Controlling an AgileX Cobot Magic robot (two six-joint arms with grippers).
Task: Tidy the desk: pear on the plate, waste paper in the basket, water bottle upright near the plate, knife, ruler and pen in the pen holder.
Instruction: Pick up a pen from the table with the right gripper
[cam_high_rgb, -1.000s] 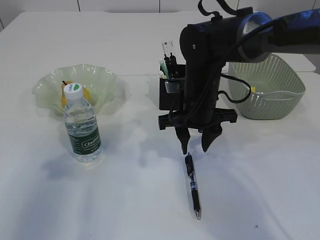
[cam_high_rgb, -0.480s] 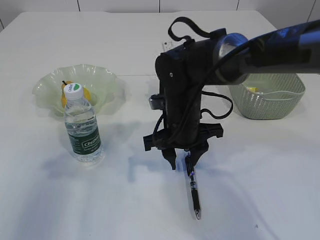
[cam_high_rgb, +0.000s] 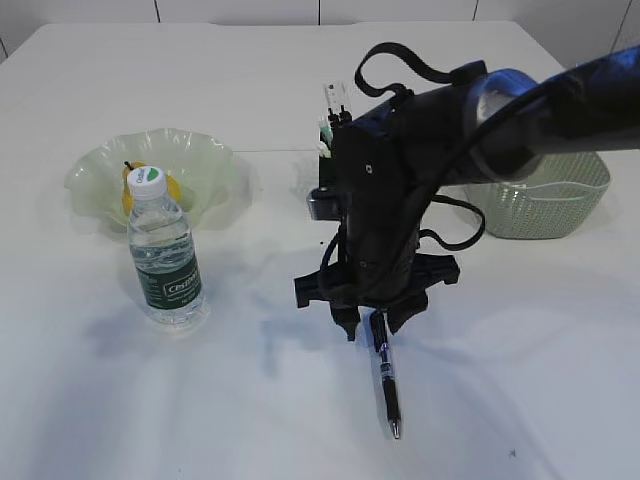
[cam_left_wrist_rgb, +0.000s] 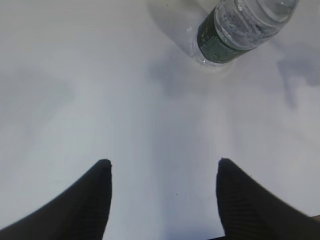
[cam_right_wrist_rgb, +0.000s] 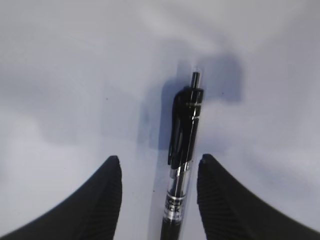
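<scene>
exterior: right gripper (cam_high_rgb: 369, 322) sits low over the pen's (cam_high_rgb: 385, 374) top end, jaws apart, nothing grabbed. Pen lies flat on the table (cam_high_rgb: 520, 400), in front of the pen holder (cam_high_rgb: 333, 140). Bottle (cam_high_rgb: 164, 248) stands upright left of the pen, right by the plate (cam_high_rgb: 200, 170) holding the pear (cam_high_rgb: 150, 190). Basket (cam_high_rgb: 545, 195) is right of the holder.
left wrist: left gripper (cam_left_wrist_rgb: 162, 172) spread wide, holding nothing, bottle (cam_left_wrist_rgb: 240, 25) base ahead.
right wrist: pen (cam_right_wrist_rgb: 183, 150) lies between the fingertips (cam_right_wrist_rgb: 111, 172), not pinched.

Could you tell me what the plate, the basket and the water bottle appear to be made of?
The plate looks like translucent pale green glass or plastic, glossy with a ruffled rim. The basket seems to be matte green plastic, moulded in an openwork lattice. The water bottle is clear, thin plastic with a white cap and green label.
</scene>
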